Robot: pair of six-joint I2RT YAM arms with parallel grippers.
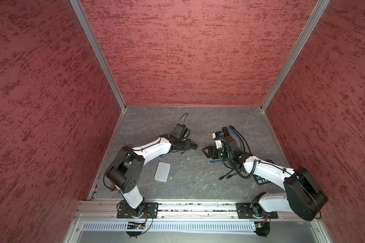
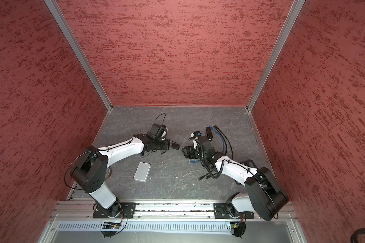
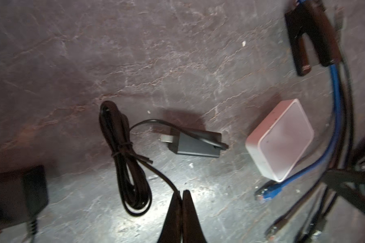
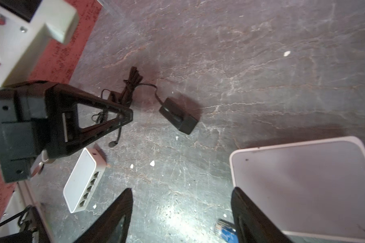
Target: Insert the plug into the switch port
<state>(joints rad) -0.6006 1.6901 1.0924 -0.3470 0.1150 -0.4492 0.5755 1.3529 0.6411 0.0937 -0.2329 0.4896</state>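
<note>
1. While the left tool [image 3: 181, 194] is clenched on the thin black cord [image 3: 116, 130] just behind the plug [image 4: 113, 143], the plug hangs free under the fingertips, clear of the surface [image 4: 240, 63] and near the switch [image 4: 83, 181]. Judged step: plug lifted, not yet brought to a port.
2. Right tool [image 4: 181, 216]: released, jaws wide apart, nothing between them.
3. Next move, as judged: hand the plug over to the right tool, before lining it up with its socket on the switch. The limp cord gives little control of the plug's axis, so gripping the plug with the right tool may help. Which face carries that socket cannot be told.
4. Materials:
   - Switch: smooth white plastic slab, rounded corners, a row of square ports along one side.
   - Adapter [image 3: 195, 145]: matte black block.
   - Surface: grey, veined, stone-like.
</note>
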